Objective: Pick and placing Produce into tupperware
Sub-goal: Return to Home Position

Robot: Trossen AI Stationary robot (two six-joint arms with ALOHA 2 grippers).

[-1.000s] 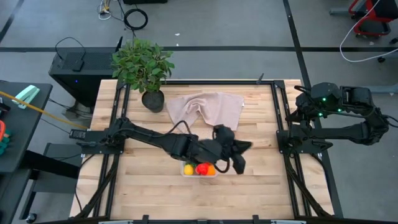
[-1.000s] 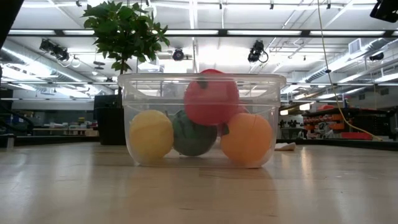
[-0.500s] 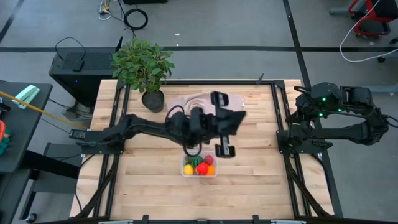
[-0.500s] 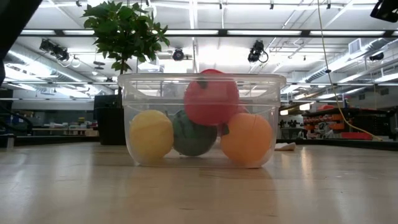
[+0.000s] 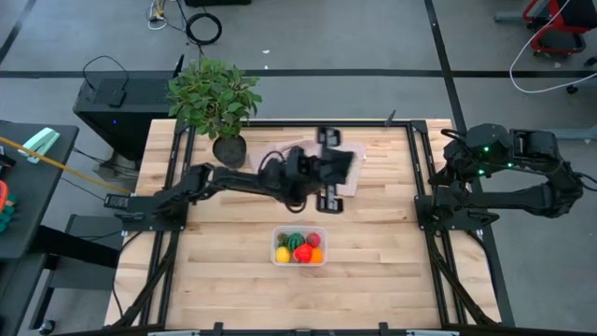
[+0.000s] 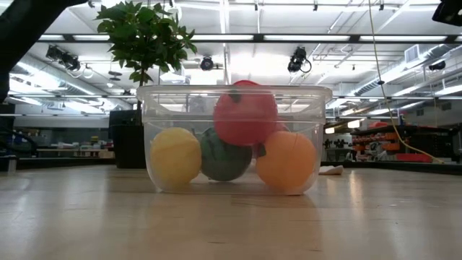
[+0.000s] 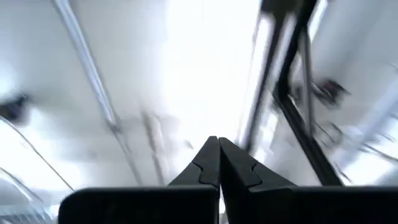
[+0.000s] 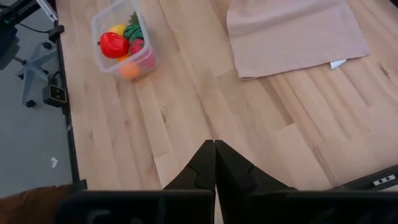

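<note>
The left gripper (image 7: pixel 218 144), fingers pressed together and empty, has lifted from the small clear rectangular plastic tupperware (image 5: pixel 276 233) at 6 o'clock toward the beige cloth (image 8: pixel 292 34) at 12. All six toy produce pieces (image 5: pixel 300 250) lie inside, so packing looks done. The right gripper (image 8: pixel 214 149), also closed, waits at 3 o'clock.

produce (image 5: pixel 299 249) inside clear tupperware (image 5: pixel 321 231), upright

Produce (image 5: pixel 299 248) all in the tupperware (image 6: pixel 173 108), one piece riding on top of the rest. Behind the tupperware lies the cloth (image 8: pixel 292 34), my left gripper (image 7: pixel 218 142) hanging over it. Further behind and to its left stands the potted plant (image 5: pixel 214 96). Well off to its right, my right gripper (image 8: pixel 214 144) waits by the table (image 5: pixel 233 280) edge.
</note>
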